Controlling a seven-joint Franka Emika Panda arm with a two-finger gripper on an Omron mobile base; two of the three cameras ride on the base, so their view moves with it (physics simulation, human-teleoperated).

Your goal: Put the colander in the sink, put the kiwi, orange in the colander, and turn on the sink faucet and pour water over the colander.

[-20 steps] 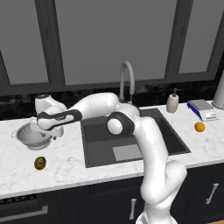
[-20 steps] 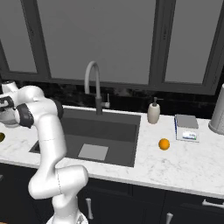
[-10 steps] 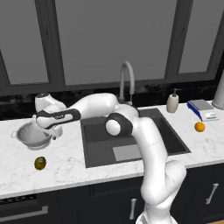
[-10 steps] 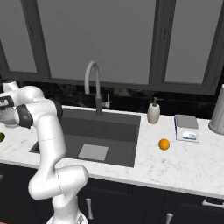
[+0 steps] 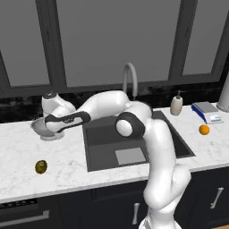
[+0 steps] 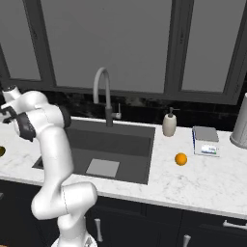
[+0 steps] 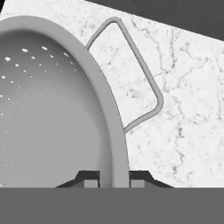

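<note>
The gripper (image 7: pixel 113 179) is closed on the rim of the colander (image 7: pixel 48 109), one dark fingertip (image 7: pixel 91 178) inside the bowl and the other outside it. Beyond the tips, the perforated wall curves away, and a thin wire handle (image 7: pixel 144 78) loops out over the white marble counter (image 7: pixel 188 100).

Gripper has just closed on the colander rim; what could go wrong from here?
1. The fingers pinch only the thin rim of the colander, off-centre beside a handle; it may tilt or slip when lifted.
2. The carry to the sink passes the counter edge; a low swing could snag.
</note>
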